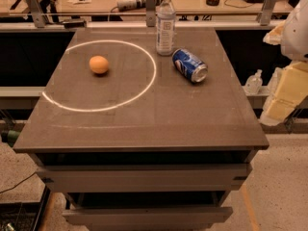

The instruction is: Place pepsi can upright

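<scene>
The pepsi can (190, 65) lies on its side on the table (144, 129), a little up and right of the middle of the frame. Its silver end points down and to the right. It is a thin metal can, so I think it is light and could dent if squeezed hard. It is round and smooth, so I think it could roll or slip when poked. The best place to hold it looks like across the blue middle, one side each, then tip it up onto its flat end.

The can is blue with a white mark on its side. I cannot read any letters on it.

Just beside it, up and to the left, stands a clear water bottle (166, 23) with a white cap. It has a pale label, but the words are too small to read. It stands close, so a bump could knock it over.

Farther left, an orange ball (99, 64) sits inside a white ring (96, 110) on the tabletop. The can is outside the ring.

The gripper (281, 97) hangs at the right edge of the frame, off the table and well apart from the can. It holds nothing. It is spread wide apart.
</scene>
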`<state>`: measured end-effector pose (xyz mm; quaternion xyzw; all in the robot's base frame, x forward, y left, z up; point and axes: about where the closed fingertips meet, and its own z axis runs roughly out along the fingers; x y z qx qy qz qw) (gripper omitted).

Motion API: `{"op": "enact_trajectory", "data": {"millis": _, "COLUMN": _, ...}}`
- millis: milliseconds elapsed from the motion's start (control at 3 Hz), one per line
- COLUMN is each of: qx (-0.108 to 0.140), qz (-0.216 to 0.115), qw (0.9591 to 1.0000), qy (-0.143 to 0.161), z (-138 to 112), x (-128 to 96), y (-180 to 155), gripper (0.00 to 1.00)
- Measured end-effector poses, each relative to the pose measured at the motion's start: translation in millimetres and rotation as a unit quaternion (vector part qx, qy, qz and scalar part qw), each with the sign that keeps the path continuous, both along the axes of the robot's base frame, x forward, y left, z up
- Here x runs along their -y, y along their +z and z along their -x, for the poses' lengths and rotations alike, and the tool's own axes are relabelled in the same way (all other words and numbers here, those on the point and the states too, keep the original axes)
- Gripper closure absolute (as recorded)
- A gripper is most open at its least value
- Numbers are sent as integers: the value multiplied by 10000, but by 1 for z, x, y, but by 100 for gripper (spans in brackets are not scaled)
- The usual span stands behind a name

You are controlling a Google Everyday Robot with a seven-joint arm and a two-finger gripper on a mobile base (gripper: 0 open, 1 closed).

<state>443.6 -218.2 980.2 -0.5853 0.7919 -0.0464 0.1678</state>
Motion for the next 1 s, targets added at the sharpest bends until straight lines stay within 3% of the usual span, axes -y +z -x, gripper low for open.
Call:
{"op": "enact_trajectory", "data": {"millis": 333, "qx": 65, "qz": -235, "qw": 9985, "qy": -489, "z": -23, "x": 2, "y": 6, "gripper": 0}}
{"op": "enact_trajectory", "data": {"millis": 667, "qx": -16, "qz": -406, "qw": 9945, "qy": -963, "z": -55, "x": 1, "y": 12, "gripper": 0}}
{"op": "enact_trajectory", "data": {"millis": 1000, "qx": -226, "qz": -696, "qw": 9899, "qy": -1214, "z": -89, "x": -14, "y": 14, "gripper": 0}}
